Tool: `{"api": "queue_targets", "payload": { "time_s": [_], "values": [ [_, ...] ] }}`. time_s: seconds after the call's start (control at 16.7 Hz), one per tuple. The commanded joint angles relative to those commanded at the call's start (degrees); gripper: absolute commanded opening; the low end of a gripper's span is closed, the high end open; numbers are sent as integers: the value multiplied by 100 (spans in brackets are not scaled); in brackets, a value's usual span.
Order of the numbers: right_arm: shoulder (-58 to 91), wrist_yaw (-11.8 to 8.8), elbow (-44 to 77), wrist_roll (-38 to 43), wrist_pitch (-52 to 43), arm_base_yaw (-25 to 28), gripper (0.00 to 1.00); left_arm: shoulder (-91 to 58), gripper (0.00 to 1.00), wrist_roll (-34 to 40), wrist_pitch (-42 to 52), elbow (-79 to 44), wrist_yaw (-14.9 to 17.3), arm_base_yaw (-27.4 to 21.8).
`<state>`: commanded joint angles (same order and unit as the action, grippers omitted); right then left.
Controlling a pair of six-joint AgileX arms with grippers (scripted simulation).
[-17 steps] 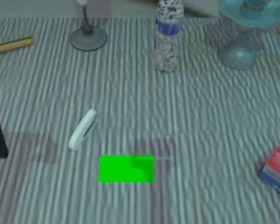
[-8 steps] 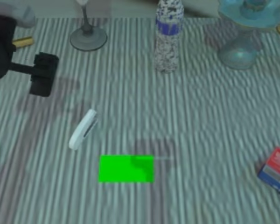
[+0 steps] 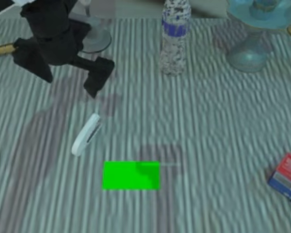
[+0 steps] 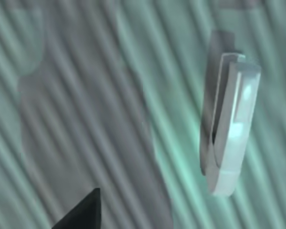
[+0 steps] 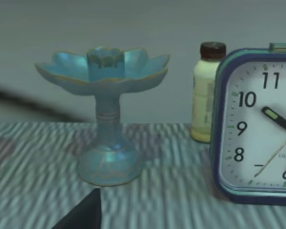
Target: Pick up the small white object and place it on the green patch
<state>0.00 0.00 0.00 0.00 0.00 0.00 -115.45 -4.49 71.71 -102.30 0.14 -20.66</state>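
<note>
The small white object [image 3: 86, 134] lies slanted on the striped cloth, its dark slot facing right; the left wrist view shows it [image 4: 229, 129] close below. The green patch [image 3: 131, 175] lies flat just in front of it and to its right. My left gripper [image 3: 93, 88] hovers a short way behind the white object, apart from it, open and holding nothing; one dark fingertip [image 4: 83, 214] shows in its wrist view. My right arm is out of the top view, parked; its wrist view shows one dark fingertip [image 5: 86, 214] set far to one side, with nothing held.
A speckled bottle [image 3: 175, 39] and a blue pedestal dish [image 3: 252, 34] stand at the back. A glass foot [image 3: 98, 40] and a wooden stick [image 3: 1, 49] sit back left. A red-and-blue box [image 3: 287, 178] lies front right. A clock [image 5: 257, 124] and a pale bottle [image 5: 206, 93] show near the right arm.
My left arm has swung in from the left edge, rightward across the back of the table, to just behind the white object. The white object and the patch have not moved.
</note>
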Motion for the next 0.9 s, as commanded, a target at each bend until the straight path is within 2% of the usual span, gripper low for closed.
{"api": "queue_targets", "payload": {
  "time_s": [0.3, 0.66, 0.9],
  "values": [
    [0, 0, 0, 0, 0, 0, 100, -944, 100, -43, 555, -1004, 12, -189],
    [0, 0, 0, 0, 0, 0, 100, -965, 100, -45, 541, -1001, 12, -166],
    [0, 0, 0, 0, 0, 0, 100, -1075, 100, -61, -109, -443, 14, -180]
  ]
}}
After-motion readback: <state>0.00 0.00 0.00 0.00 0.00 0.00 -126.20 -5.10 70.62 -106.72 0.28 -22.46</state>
